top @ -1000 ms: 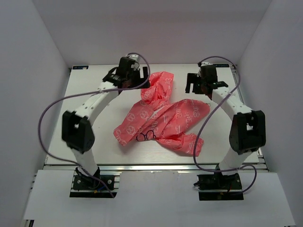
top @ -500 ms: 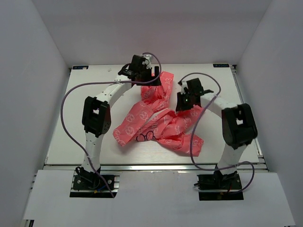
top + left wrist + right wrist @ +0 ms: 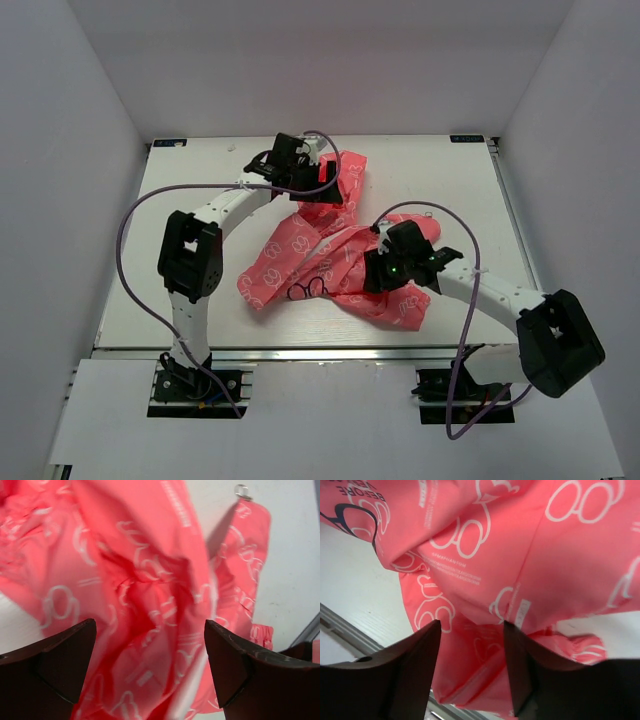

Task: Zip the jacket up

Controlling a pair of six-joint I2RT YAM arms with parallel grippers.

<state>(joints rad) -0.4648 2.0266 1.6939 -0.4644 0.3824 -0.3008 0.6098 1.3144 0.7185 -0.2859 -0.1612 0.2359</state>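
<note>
On the white worktop (image 3: 200, 200), between two robot arms, lies the jacket (image 3: 330, 250). It is a small coral-pink garment with a white printed pattern, crumpled and twisted rather than laid flat. One part reaches toward the far edge near the middle of the worktop. The rest fans out toward the near edge. A small dark emblem (image 3: 310, 288) shows on the near-left part of the fabric.

The left arm arches from its base at the near left up to the far part of the jacket. The left end effector (image 3: 315, 185) hangs directly over the pink fabric there. Its wrist camera shows two dark fingers (image 3: 60, 665) spread wide, holding nothing, with rumpled cloth filling the view beneath them.

The right arm stretches low across the near right side. The right end effector (image 3: 385, 272) sits over the near-right part of the jacket. Seen from its wrist, the jaws stand partly apart with a moderate gap, and pink fabric shows through it. No cloth looks pinched, though I cannot tell whether the tips touch the fabric. A gathered cuff (image 3: 580, 647) lies just beyond the fingers, against bare worktop.
</note>
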